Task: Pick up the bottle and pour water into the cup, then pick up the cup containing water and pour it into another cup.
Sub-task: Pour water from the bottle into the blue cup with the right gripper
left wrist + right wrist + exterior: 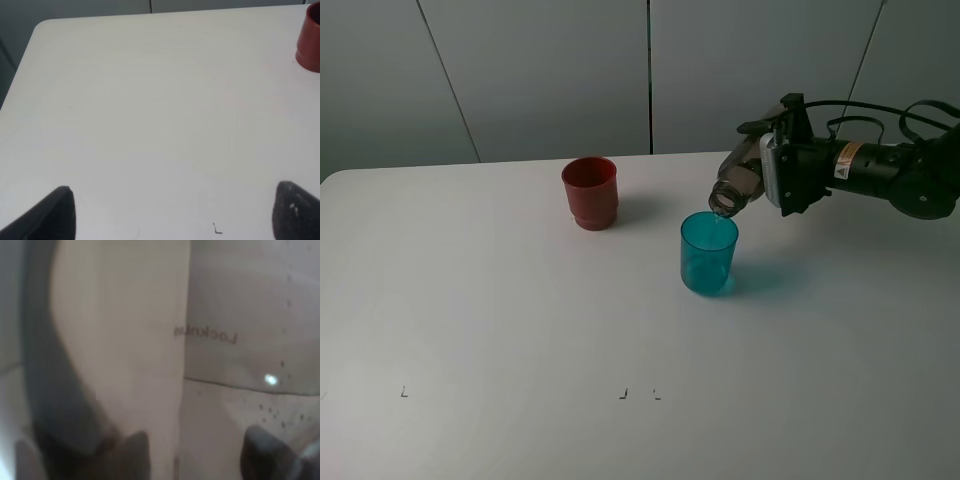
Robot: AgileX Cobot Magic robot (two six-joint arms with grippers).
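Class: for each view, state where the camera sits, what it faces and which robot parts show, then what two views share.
Exterior high: mounted high, looking down at the table; the right tool tilts the bottle over the teal cup.
Left wrist: on the left arm, facing the table; the open left tool shows.
Right wrist: on the right arm, close against the bottle; fingertips show.
Shared: the red cup, exterior high and left wrist.

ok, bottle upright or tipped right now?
Tipped. The bottle lies nearly horizontal in the right gripper, mouth angled down over the teal cup.
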